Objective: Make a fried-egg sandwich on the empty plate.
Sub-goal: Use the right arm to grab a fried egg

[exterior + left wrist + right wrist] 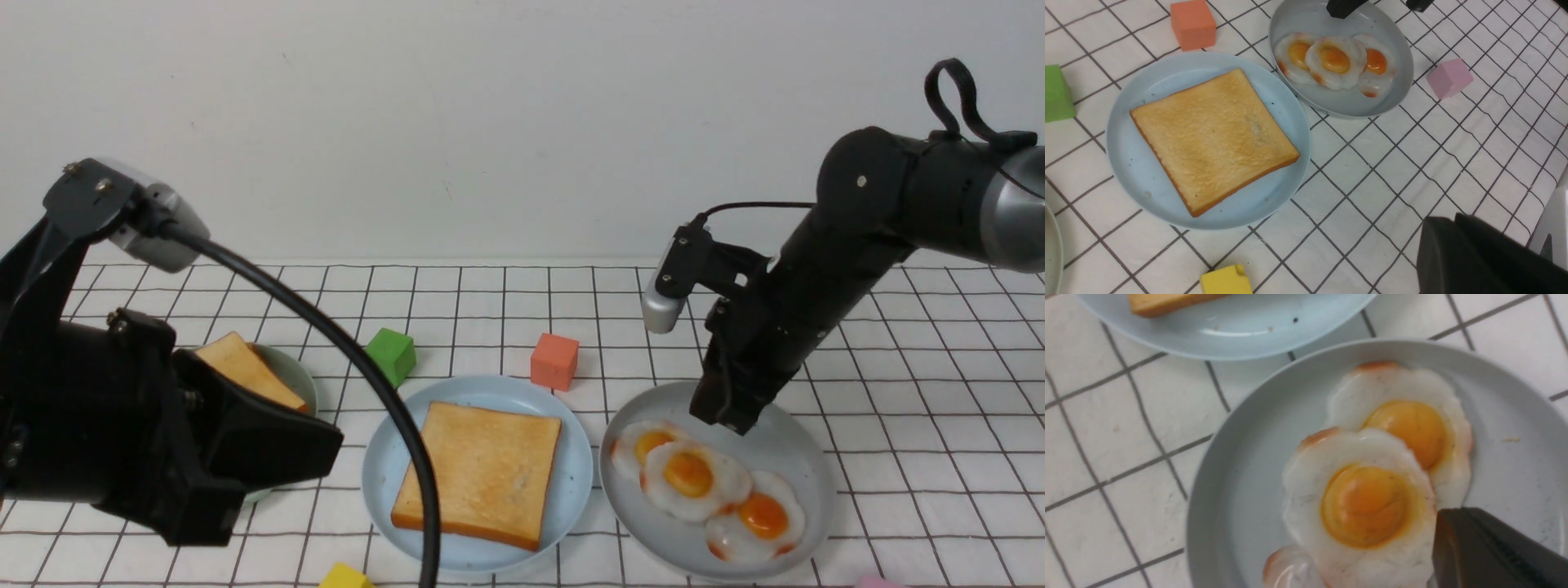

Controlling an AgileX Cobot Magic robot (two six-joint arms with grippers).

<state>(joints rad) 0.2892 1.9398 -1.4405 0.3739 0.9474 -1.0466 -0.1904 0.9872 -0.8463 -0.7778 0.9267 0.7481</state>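
Right claw (731, 418) is closed, tip down over the rear part of the grey plate (788, 445). The tip hovers just behind the middle egg (1359, 506), not touching it. Left claw (331, 449) appears closed and holds nothing. It hangs over the left of the counter (898, 408), in front of the green plate (300, 380).

Counter: white cloth with a dark grid.

Blue plate (380, 465): centre front, just beside the grey plate, not touching it. It carries one toast (482, 474), lying flat, with no egg on it. The sandwich is not yet assembled.

Grey plate: three eggs (694, 474) in a row, overlapping, with the middle one on top.

Green plate: mostly hidden behind the left claw, with a tilted slice (241, 367) showing on it.

Cubes:
- green (392, 354), behind the blue plate to its left
- orange (555, 361), behind the blue plate to its right
- yellow (343, 578), at the front edge
- pink (1449, 77), near the grey plate
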